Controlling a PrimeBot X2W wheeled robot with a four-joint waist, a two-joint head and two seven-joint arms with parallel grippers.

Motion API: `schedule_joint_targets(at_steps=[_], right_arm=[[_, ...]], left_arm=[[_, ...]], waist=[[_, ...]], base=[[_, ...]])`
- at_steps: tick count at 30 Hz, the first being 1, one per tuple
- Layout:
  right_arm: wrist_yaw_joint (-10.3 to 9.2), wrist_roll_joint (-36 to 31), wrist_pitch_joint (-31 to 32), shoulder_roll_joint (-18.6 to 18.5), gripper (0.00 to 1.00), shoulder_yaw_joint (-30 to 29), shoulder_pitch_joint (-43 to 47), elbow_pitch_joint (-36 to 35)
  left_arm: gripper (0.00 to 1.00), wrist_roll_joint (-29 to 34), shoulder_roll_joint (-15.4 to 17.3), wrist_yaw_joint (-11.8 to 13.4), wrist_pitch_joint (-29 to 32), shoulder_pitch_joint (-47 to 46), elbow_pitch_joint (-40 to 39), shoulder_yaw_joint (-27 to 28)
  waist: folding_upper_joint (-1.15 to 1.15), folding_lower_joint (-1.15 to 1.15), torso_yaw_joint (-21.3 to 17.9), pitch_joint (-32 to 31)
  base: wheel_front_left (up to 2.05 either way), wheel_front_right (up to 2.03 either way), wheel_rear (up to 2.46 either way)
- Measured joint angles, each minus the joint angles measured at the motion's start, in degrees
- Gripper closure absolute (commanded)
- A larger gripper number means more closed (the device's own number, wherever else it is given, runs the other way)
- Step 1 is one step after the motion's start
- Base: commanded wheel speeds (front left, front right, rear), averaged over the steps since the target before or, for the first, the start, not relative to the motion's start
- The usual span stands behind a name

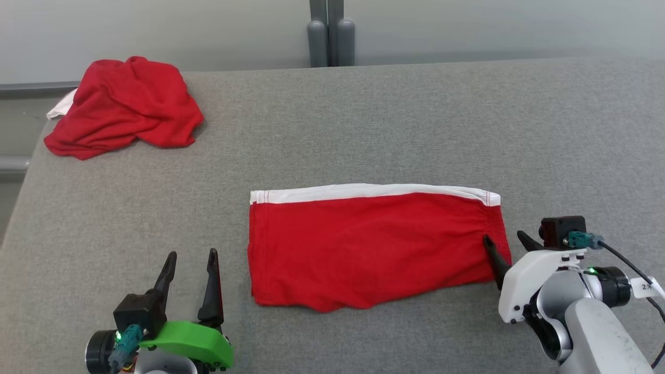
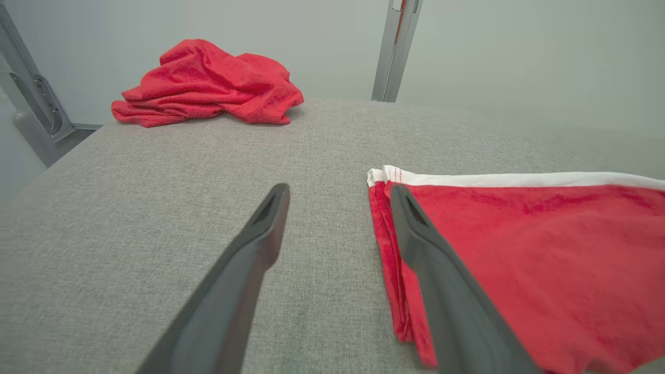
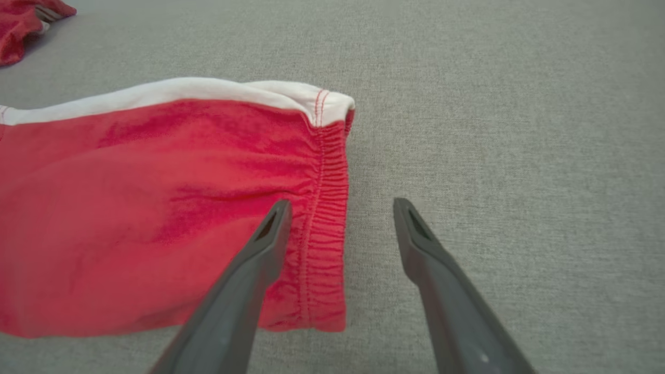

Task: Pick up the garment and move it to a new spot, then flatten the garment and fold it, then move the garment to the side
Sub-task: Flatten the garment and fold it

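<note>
Red cloth folded into a flat rectangle, the garment point(image 1: 371, 246), is seen lying in the middle of the grey fabric-covered table point(image 1: 363, 130), with its white band point(image 1: 363, 192) along the far edge. The left gripper point(image 1: 192, 253) is held open just beside the garment's left edge, fingers parted over the table. The right gripper point(image 1: 503, 237) is likewise spread open at the gathered elastic right edge, one finger over the red cloth, the other over bare table; contact cannot be told. A crumpled red cloth point(image 1: 124, 106) is heaped at the table's far left corner, well apart.
</note>
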Motion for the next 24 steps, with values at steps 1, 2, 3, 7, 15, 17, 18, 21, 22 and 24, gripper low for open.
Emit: schedule_joint_targets(at_steps=[1, 2, 3, 7, 15, 17, 18, 21, 22, 24], right_arm=[[0.00, 0.79, 0.80, -0.52, 0.00, 0.66, -0.83, 1.15], [0.00, 1.40, 1.48, -0.90, 0.00, 1.23, -1.47, 2.01], [0.00, 2.07, 2.31, -1.35, 0.00, 1.93, -2.24, 3.08], [0.00, 5.38, 5.12, -2.72, 0.00, 4.12, -4.67, 6.47], [-0.01, 13.34, 9.56, -4.45, 0.63, 8.91, -7.86, 9.92], [0.00, 14.54, 9.58, -4.77, 0.73, 9.92, -8.55, 10.55], [0.00, 15.22, 9.40, -4.93, 0.81, 10.17, -8.83, 10.85], [0.01, 17.56, 8.96, -5.34, 1.00, 11.33, -9.70, 11.07], [0.02, 18.31, 8.98, -5.53, 1.00, 11.77, -9.94, 10.98], [0.02, 19.81, 9.00, -6.65, 1.00, 12.55, -10.44, 10.43]], left_arm=[[0.00, -0.04, -0.07, 0.00, -0.07, 0.05, 0.03, 0.15], [0.00, -0.07, -0.12, 0.00, -0.12, 0.13, 0.03, 0.25], [0.00, -0.07, -0.16, 0.00, -0.44, 0.22, 0.09, 0.37], [0.00, -0.05, -0.56, -0.01, -0.51, 0.34, 0.15, 0.77], [0.00, 0.07, -1.09, -0.26, -0.67, 0.35, 0.40, 1.78], [0.00, 0.15, -1.11, -0.34, -0.75, 0.35, 0.47, 2.10], [0.00, 0.27, -1.15, -0.34, -0.76, 0.35, 0.46, 2.20], [0.00, 0.47, -1.33, -0.41, -0.77, 0.35, 0.35, 2.46], [0.00, 0.55, -1.33, -0.40, -0.78, 0.35, 0.32, 2.58], [0.00, 0.65, -1.33, -0.44, -0.83, 0.35, 0.25, 2.80]], waist=[[0.00, 0.00, 0.38, 0.11], [0.00, 0.00, 0.67, 0.21], [0.00, 0.00, 1.01, 0.34], [0.00, 0.00, 2.17, 0.81], [0.00, 0.00, 2.86, 1.64], [0.00, 0.00, 2.65, 1.77], [0.00, 0.00, 2.51, 1.83], [0.00, 0.00, 1.90, 1.97], [0.00, 0.00, 1.67, 2.01], [0.00, 0.00, 0.96, 2.13]], base=[[0.00, 0.00, 0.00], [0.00, 0.00, 0.00], [0.00, 0.00, 0.00], [0.00, 0.00, 0.00], [0.00, 0.00, 0.00], [0.00, 0.00, 0.00], [0.00, 0.00, 0.00], [0.00, 0.00, 0.00], [0.00, 0.00, 0.00], [0.00, 0.00, 0.00]])
